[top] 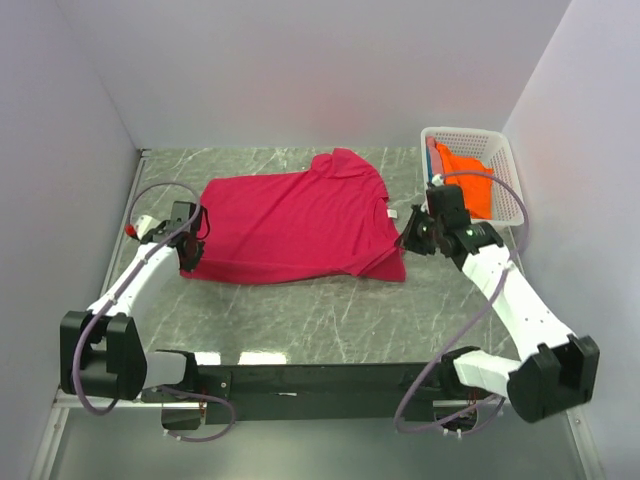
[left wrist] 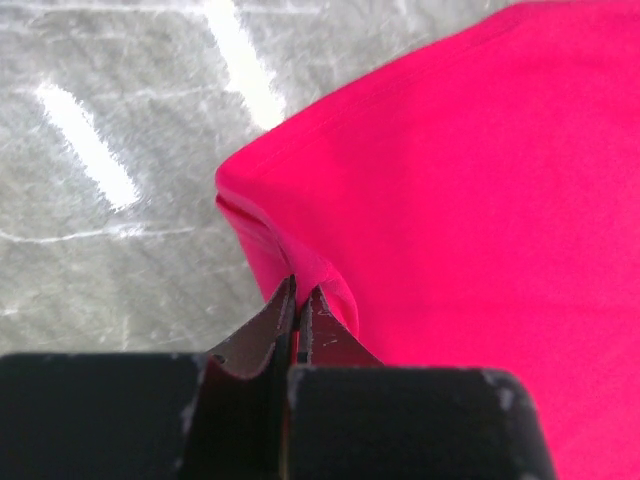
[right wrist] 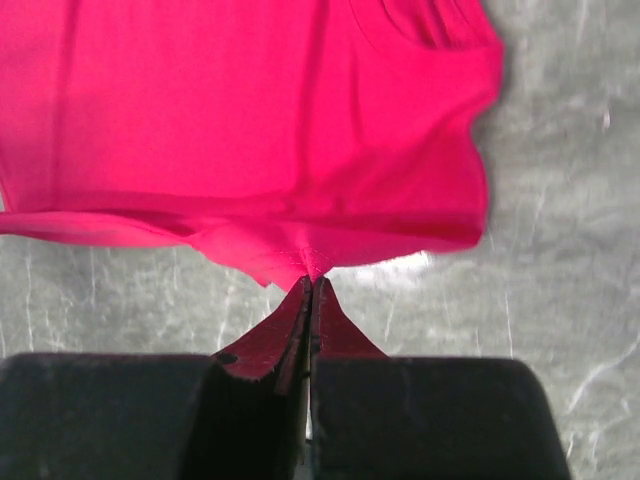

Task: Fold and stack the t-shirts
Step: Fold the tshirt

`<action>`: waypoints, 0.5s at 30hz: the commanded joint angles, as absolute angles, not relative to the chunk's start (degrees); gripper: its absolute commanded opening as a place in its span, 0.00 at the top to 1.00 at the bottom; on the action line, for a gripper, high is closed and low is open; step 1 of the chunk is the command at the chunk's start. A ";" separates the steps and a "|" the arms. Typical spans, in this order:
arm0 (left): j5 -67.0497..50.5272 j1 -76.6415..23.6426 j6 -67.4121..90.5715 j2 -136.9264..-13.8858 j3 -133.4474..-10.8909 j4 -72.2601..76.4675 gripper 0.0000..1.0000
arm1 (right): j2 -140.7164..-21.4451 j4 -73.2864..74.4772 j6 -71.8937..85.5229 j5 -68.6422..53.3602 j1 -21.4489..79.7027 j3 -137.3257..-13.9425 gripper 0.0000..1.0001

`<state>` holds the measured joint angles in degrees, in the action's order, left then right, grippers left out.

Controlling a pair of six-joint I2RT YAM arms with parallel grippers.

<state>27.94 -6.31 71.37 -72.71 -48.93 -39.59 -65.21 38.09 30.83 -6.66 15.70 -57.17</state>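
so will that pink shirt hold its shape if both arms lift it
Probably not: the crimson t-shirt puckers where the right gripper pinches it, so it looks floppy and should sag between grips. The left gripper holds only a thin corner fold, which might slip out.

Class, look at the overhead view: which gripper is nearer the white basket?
Right. The right gripper pinches the crimson-pink t-shirt at its edge, just beside the white basket. The left gripper pinches the t-shirt's opposite end, far across the table.
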 commanded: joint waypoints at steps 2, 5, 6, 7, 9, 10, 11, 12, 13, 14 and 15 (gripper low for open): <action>28.13 -3.87 70.67 -75.58 -51.59 -36.48 1.00 | -70.74 35.95 27.51 -5.36 15.29 -63.45 1.00; 28.30 -3.08 71.28 -77.86 -52.90 -35.42 1.00 | -74.70 36.12 26.81 -3.87 14.94 -66.09 1.00; 28.74 -3.08 71.63 -78.39 -53.87 -35.33 1.00 | -75.49 35.60 26.63 -3.52 14.85 -66.96 1.00; 29.26 -3.08 71.72 -78.83 -54.22 -35.07 1.00 | -76.89 35.16 26.54 -2.91 14.77 -67.32 1.00; 29.79 -3.08 71.81 -80.15 -55.02 -34.45 1.00 | -78.30 34.28 26.28 -1.94 14.68 -68.28 1.00; 30.06 -3.08 71.89 -80.59 -55.28 -34.28 1.00 | -79.62 33.58 26.28 -1.24 14.68 -68.64 1.00; 30.15 -2.99 71.81 -81.47 -55.37 -34.02 0.99 | -80.32 33.05 26.11 -0.10 14.76 -68.99 1.00; 30.06 -3.08 71.63 -81.91 -55.55 -33.40 1.00 | -80.85 32.44 26.10 -0.09 14.59 -69.52 1.00; 29.80 -2.99 71.28 -82.44 -55.63 -32.96 1.00 | -82.08 30.78 25.67 1.22 14.68 -69.87 1.00; 29.62 -2.99 71.19 -83.49 -55.81 -32.79 0.99 | -82.70 29.72 25.14 1.23 14.59 -70.13 1.00; 29.62 -2.99 71.19 -84.02 -56.07 -32.70 0.99 | -83.31 28.49 24.53 1.23 14.59 -70.57 1.00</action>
